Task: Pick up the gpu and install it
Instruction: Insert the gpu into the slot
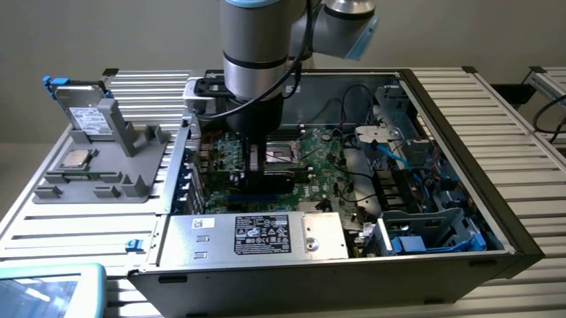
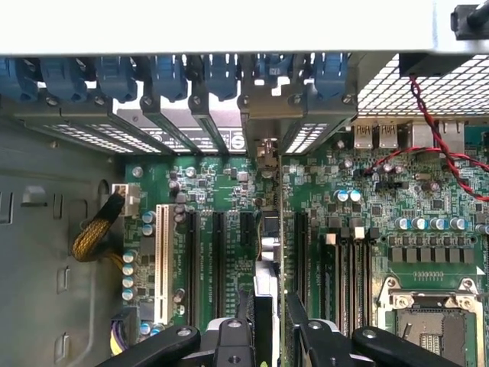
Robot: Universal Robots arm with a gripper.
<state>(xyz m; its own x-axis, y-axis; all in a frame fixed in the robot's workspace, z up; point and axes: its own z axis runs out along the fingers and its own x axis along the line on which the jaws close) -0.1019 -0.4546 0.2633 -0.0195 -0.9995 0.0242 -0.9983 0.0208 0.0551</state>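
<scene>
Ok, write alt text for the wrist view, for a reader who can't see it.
The gripper holds the gpu edge-on over the green motherboard inside an open computer case, in line with the black expansion slots. A row of blue clips lines the case's rear brackets, and the CPU socket sits off to one side.

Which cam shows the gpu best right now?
Wrist view: the gpu stands edge-on, flanked by the gripper, over the motherboard slots. Exterior view: the gpu is a dark block under the arm, mostly hidden.
</scene>
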